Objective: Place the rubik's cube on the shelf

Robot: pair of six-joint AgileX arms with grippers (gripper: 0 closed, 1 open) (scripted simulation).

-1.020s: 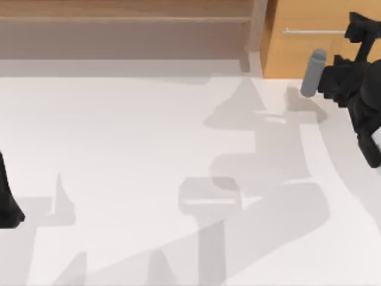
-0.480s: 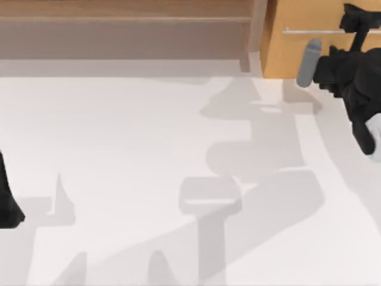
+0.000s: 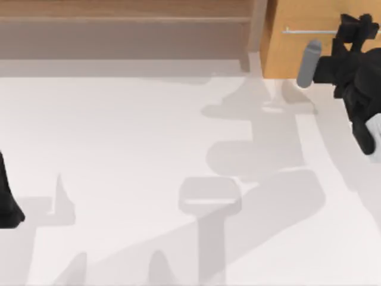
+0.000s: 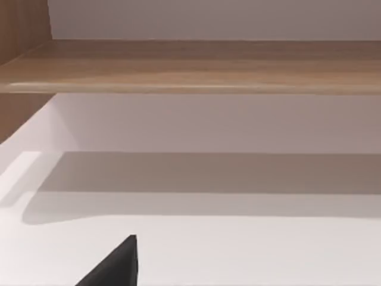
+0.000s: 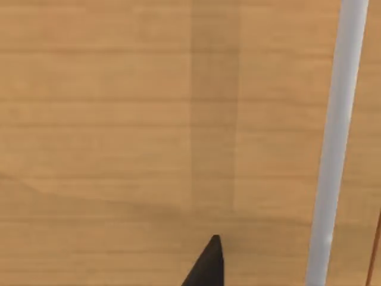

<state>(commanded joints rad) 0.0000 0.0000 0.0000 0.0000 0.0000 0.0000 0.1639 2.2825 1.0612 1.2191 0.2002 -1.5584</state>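
Light-brown shelf, orange-wood drawer with silver handle, white table.

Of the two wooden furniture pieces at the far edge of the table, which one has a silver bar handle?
The orange-wood drawer cabinet at the far right; its silver bar handle runs across its front. The lighter-brown shelf to its left has none. The right gripper is at that handle.

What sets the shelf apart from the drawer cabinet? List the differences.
The shelf is pale brown; the drawer cabinet is warmer orange. The shelf is a long, low open board; the drawer cabinet has a closed front with a silver bar handle. The shelf spans back left and middle; the drawer cabinet sits back right, right gripper at its handle. Left arm parked at left edge. Both are wooden.
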